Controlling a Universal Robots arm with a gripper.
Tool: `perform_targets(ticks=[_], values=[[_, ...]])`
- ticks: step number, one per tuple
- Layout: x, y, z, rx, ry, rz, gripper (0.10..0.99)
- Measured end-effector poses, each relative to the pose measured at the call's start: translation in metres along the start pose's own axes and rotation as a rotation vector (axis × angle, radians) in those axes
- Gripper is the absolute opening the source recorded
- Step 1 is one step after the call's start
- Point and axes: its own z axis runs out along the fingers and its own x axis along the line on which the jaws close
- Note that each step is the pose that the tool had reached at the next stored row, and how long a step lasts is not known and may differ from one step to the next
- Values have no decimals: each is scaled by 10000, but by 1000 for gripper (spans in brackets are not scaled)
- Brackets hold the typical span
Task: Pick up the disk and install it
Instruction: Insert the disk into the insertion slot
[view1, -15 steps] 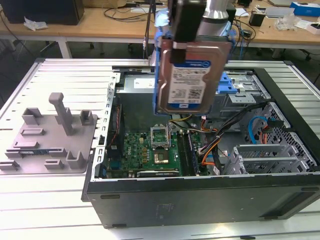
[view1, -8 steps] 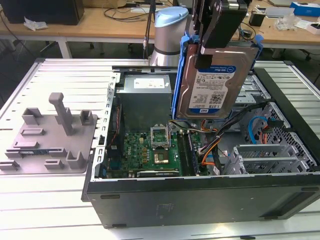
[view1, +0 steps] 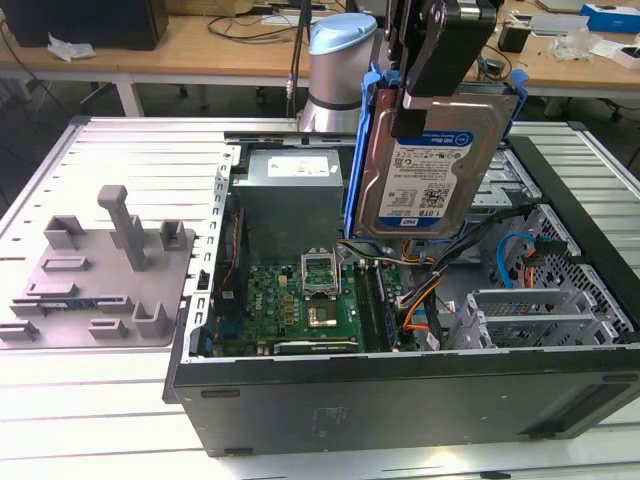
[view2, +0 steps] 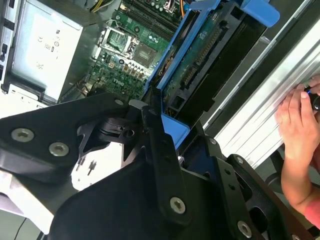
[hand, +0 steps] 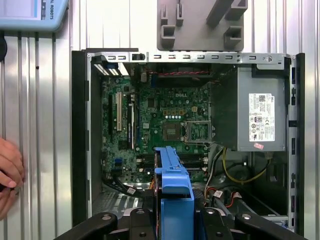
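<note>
The ribbed table (view1: 90, 420) carries the computer case (view1: 400, 400), which lies on its side with the panel off. This probably keeps the interior open to reach from above. The case holds the power supply (view1: 290, 190), the circuit board (view1: 300, 300), loose cables (view1: 430, 290) and a metal drive cage (view1: 540, 310).

The disk (view1: 430, 170) is not yet installed. It hangs upright in its blue frame above the open case. The gripper (view1: 415, 115) has its jaws clenched on the frame's upper edge, which leaves the lower edge free. A person's hand (view2: 300, 135) rests on the table beside the case.
</note>
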Motion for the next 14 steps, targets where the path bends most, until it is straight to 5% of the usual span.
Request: perform_targets(ticks=[7, 11, 14], values=[[1, -2, 1, 0, -2, 0, 369], [8, -3, 15, 15, -158, -4, 369], [30, -7, 26, 14, -159, -3, 369]])
